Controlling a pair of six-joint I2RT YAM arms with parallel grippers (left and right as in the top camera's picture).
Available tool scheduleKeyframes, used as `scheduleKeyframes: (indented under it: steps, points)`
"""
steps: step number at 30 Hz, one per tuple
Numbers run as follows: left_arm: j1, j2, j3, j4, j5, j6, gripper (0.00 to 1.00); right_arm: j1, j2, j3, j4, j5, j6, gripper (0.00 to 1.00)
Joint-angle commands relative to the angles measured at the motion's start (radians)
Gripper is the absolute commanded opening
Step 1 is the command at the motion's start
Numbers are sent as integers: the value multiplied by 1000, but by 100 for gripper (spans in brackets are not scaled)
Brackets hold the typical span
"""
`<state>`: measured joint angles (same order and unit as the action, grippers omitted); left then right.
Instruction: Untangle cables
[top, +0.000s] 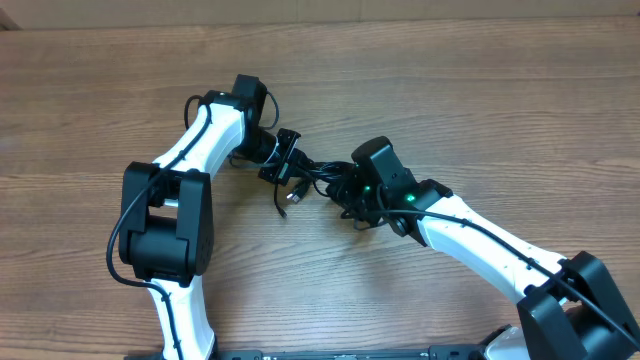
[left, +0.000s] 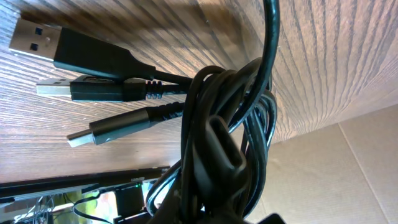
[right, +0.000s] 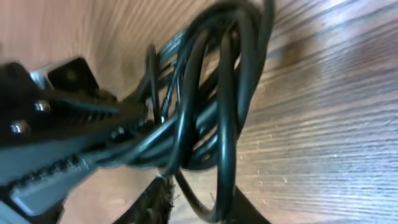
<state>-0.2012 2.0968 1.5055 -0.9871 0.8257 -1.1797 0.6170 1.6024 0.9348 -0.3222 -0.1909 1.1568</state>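
**A:** Where are the cables (top: 322, 178)?

**B:** In a black knot over the worktop (top: 480, 90), between the two arms. The jaws of the left arm (top: 200, 140) are closed tight on the bundle, with three plugs (left: 93, 90) sticking out beside it (silver tips).

**A:** And the right arm (top: 470, 235)?

**B:** The view is blurred, but its jaws seem to be closing around a few strands of the same knot.

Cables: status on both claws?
Left claw shut on cables. Right claw around bundle strands, grip unclear. One knotted clump, three plug ends sticking out. No other obstruction seen.
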Motion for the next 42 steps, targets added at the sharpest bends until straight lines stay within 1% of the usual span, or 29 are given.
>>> scheduleKeyframes:
  steps: [1,5,6,10,13,15,17,20,23,27,28,29,32,34,37,40,42]
  points:
    - [-4,9,22,-1,46,16,4,3,12,-5,6,98,35,23]
    - [-4,9,22,-3,89,35,4,6,24,-5,7,134,51,22]
    - [-4,9,22,-8,97,40,4,8,35,-5,7,148,52,19]
    - [-4,9,22,-11,193,107,4,8,47,-5,24,259,51,19]
    - [-6,9,22,-24,196,110,4,7,47,-5,50,288,51,18]
    - [-7,9,22,-25,195,111,4,6,47,-5,51,288,50,4]
    - [-6,9,22,-26,195,111,4,3,47,-5,3,305,44,4]
    - [-6,9,22,-27,192,111,4,3,47,-5,-86,397,44,4]
    - [-6,9,22,-26,180,111,4,3,47,-5,-154,444,40,4]
    - [-3,9,22,-8,91,102,4,-16,47,-4,-220,461,-116,4]
    - [-2,9,22,-6,79,102,4,-22,47,-4,-227,451,-129,4]
    - [1,9,22,-3,61,102,4,-30,47,-4,-227,432,-149,4]
    - [10,9,22,0,-32,102,4,-74,45,6,-241,320,-270,4]
    - [15,9,22,3,-51,101,4,-103,45,17,-277,287,-319,4]
    - [31,9,22,10,-50,102,4,-201,45,30,-419,286,-430,4]
    - [38,9,22,9,-51,102,4,-269,45,30,-496,327,-459,4]
    - [40,9,22,9,-51,102,4,-314,45,30,-536,364,-460,6]
